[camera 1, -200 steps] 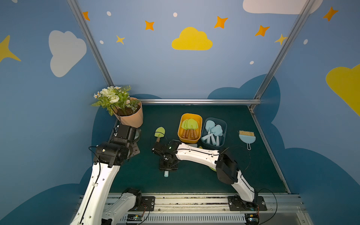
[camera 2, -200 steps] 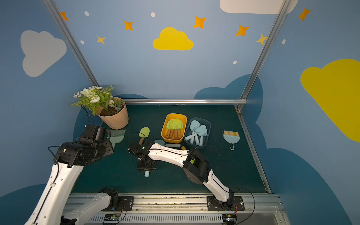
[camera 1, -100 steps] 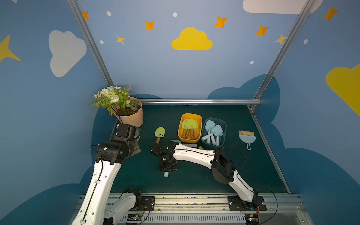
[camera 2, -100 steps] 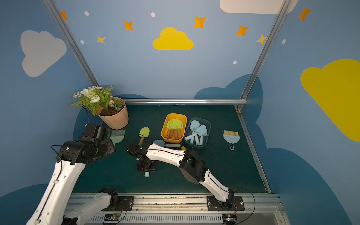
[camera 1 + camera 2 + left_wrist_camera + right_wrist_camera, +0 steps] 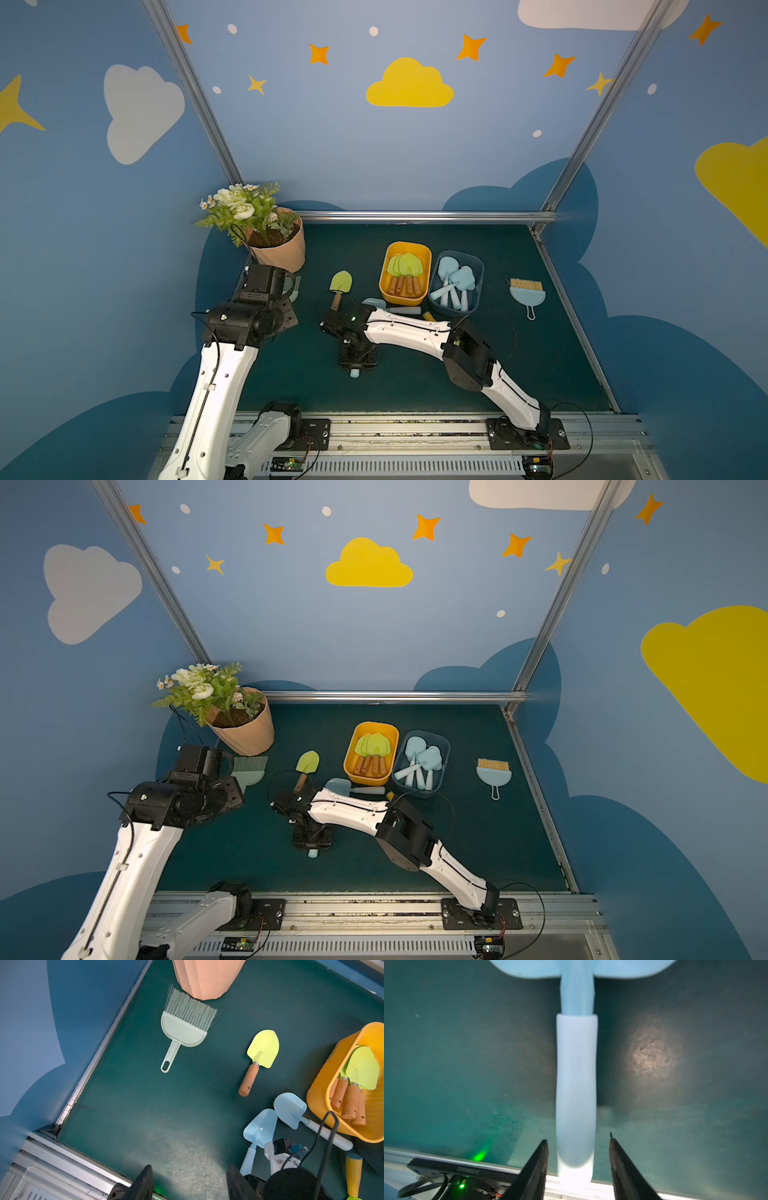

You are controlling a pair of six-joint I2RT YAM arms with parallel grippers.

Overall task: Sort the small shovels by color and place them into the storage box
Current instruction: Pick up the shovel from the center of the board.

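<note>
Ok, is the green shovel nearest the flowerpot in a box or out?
Out: the green shovel lies on the mat, apart from the orange box.

Light blue shovel (image 5: 576,1084), right wrist view: blade blurred, cut off at frame edge. Both top views: right gripper (image 5: 356,365) hides all but handle tip.

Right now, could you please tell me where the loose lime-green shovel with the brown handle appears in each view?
Top view: lime-green shovel on the mat, left of the orange bin.
Top view: the shovel, same place.
Left wrist: shovel between grey-green brush and orange bin.
Right wrist: not in it.
Shared landmark: orange bin.
</note>
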